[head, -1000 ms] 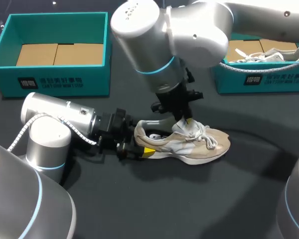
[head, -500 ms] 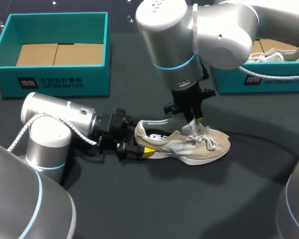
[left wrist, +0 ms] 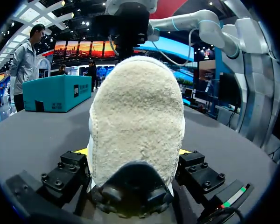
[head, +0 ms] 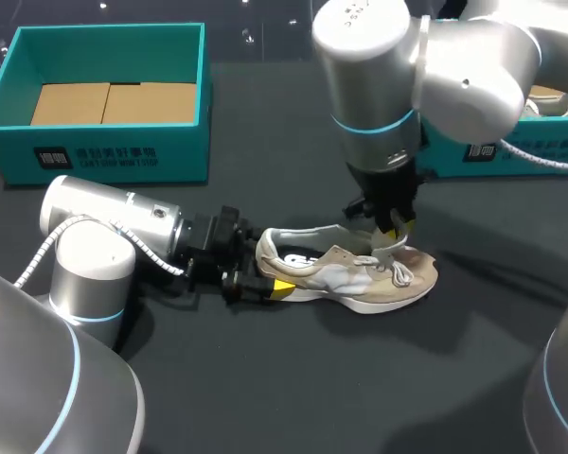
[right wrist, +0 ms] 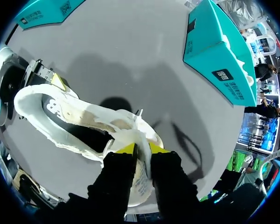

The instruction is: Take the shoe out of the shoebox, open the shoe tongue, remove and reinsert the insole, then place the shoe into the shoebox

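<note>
Change: your right arm [head: 379, 85] has swung right over the past second, drawing the tongue [head: 388, 248] toward the toe.
Right gripper [head: 394, 225]: pinched on the tongue, above the laces.
Left gripper [head: 262, 272]: clamped on the heel from both sides.
Shoe [head: 350, 276]: upright on the table [head: 360, 378], mid-scene, toe right.
Boxes: left shoebox [head: 114, 156] far left, right shoebox [head: 540, 151] far right.

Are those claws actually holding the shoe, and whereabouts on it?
Yes. The left claw grips the shoe at its heel; the right claw pinches its tongue.
</note>
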You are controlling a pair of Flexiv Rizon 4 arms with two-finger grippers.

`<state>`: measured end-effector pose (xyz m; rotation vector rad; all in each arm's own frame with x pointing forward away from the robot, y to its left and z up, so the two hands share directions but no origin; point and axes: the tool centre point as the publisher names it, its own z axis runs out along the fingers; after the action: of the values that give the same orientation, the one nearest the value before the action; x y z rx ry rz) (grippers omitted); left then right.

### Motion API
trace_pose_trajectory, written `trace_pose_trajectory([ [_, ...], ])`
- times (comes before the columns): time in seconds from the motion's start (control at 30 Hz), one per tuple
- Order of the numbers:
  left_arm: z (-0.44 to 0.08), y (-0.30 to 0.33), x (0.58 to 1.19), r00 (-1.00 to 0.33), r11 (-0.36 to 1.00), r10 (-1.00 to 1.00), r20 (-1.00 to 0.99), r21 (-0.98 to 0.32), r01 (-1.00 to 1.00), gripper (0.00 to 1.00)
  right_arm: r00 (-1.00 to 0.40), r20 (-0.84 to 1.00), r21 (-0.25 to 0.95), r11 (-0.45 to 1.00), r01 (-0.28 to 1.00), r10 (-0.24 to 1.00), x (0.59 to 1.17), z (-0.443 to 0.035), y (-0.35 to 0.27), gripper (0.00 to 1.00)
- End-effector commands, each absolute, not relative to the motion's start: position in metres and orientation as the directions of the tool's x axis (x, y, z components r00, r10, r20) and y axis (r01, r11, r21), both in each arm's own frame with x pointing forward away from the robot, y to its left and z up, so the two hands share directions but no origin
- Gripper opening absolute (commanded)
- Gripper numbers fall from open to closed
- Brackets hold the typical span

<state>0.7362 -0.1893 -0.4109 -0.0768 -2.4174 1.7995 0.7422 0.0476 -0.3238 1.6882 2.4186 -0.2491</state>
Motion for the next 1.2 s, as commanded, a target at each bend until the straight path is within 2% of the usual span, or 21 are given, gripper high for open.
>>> trace_pose_trajectory([
  [0.03,-0.413,-0.19,0.735,-0.991,0.288,0.115,0.071,-0.957,-0.035,0.0,-0.332,-0.191,-0.003,0.338,0.941,0.924,0.737,-0.335,0.033,0.33],
  [0.3,-0.413,-0.19,0.735,-0.991,0.288,0.115,0.071,-0.957,-0.035,0.0,-0.279,-0.235,0.003,0.287,0.958,0.931,0.739,-0.344,0.02,0.49],
  [0.4,-0.413,-0.19,0.735,-0.991,0.288,0.115,0.071,-0.957,-0.035,0.0,-0.245,-0.259,-0.002,0.253,0.967,0.934,0.74,-0.347,0.014,0.61],
  [0.47,-0.413,-0.19,0.735,-0.991,0.288,0.115,0.071,-0.957,-0.035,0.0,-0.214,-0.279,-0.002,0.222,0.975,0.936,0.74,-0.349,0.008,0.64],
  [0.53,-0.413,-0.19,0.735,-0.991,0.288,0.115,0.071,-0.957,-0.035,0.0,-0.187,-0.298,-0.016,0.191,0.981,0.936,0.741,-0.348,0.004,0.62],
  [0.67,-0.413,-0.19,0.735,-0.991,0.288,0.115,0.071,-0.957,-0.035,0.0,-0.151,-0.339,0.001,0.161,0.987,0.928,0.739,-0.327,0.001,0.62],
  [0.73,-0.413,-0.19,0.735,-0.991,0.288,0.115,0.071,-0.957,-0.035,0.0,-0.135,-0.366,0.014,0.15,0.989,0.921,0.738,-0.313,0.001,0.65],
  [0.87,-0.413,-0.19,0.735,-0.991,0.288,0.115,0.071,-0.957,-0.035,0.0,-0.13,-0.4,0.044,0.161,0.986,0.907,0.735,-0.282,0.007,0.66],
  [0.97,-0.413,-0.19,0.735,-0.991,0.288,0.115,0.071,-0.957,-0.035,0.0,-0.149,-0.417,0.078,0.198,0.977,0.897,0.732,-0.258,0.019,0.77],
  [1.1,-0.413,-0.19,0.735,-0.991,0.288,0.115,0.071,-0.957,-0.035,0.0,-0.211,-0.427,0.121,0.286,0.951,0.88,0.731,-0.23,0.038,0.74],
  [1.17,-0.413,-0.19,0.735,-0.991,0.288,0.115,0.071,-0.957,-0.035,0.0,-0.27,-0.421,0.127,0.352,0.927,0.866,0.733,-0.221,0.049,0.68],
  [1.2,-0.413,-0.19,0.735,-0.991,0.288,0.115,0.071,-0.957,-0.035,0.0,-0.304,-0.412,0.128,0.385,0.914,0.859,0.735,-0.217,0.055,0.62],
])
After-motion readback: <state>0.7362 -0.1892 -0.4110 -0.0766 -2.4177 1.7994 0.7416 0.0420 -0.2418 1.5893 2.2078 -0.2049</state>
